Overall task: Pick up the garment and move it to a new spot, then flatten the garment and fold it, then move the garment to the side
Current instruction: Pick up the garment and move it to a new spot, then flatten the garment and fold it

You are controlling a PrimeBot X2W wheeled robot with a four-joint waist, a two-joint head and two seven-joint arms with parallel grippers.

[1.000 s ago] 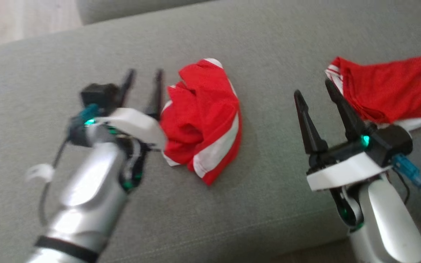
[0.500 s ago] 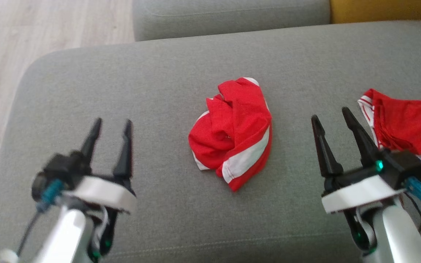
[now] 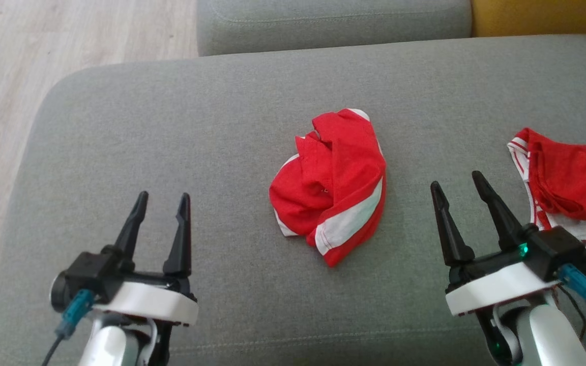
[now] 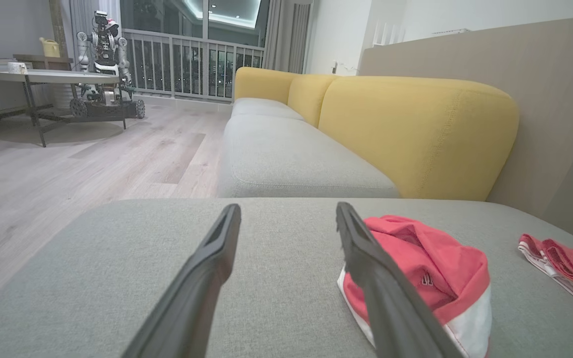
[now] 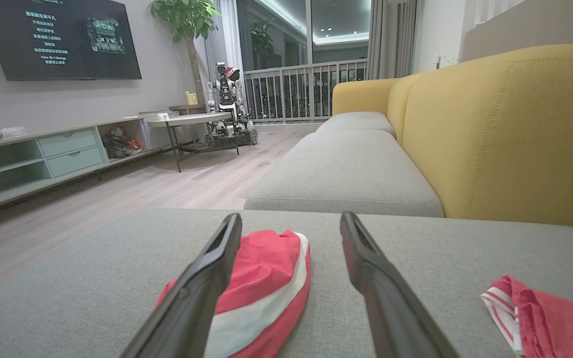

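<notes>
A red garment (image 3: 333, 183) with white bands lies crumpled in a heap at the middle of the grey sofa cushion (image 3: 211, 122). It also appears to the right of my left fingers as the garment (image 4: 430, 273), and partly behind my right gripper's left finger as the garment (image 5: 266, 288). My left gripper (image 3: 163, 199) hovers open at the lower left, well clear of the heap. Low on the right, my right gripper (image 3: 456, 180) stands open too, empty, between the heap and a second red cloth.
Another red and white garment (image 3: 573, 183) lies flatter at the cushion's right edge. A second grey cushion (image 3: 333, 23) and yellow backrest (image 4: 416, 134) lie beyond. Wooden floor (image 3: 44, 46) drops off at left, with a round table and another robot (image 4: 102, 64) far off.
My left gripper has drawn back from beside the garment to the lower left, still open. The head camera has shifted, so the whole scene sits differently. The garment lies where it was.
</notes>
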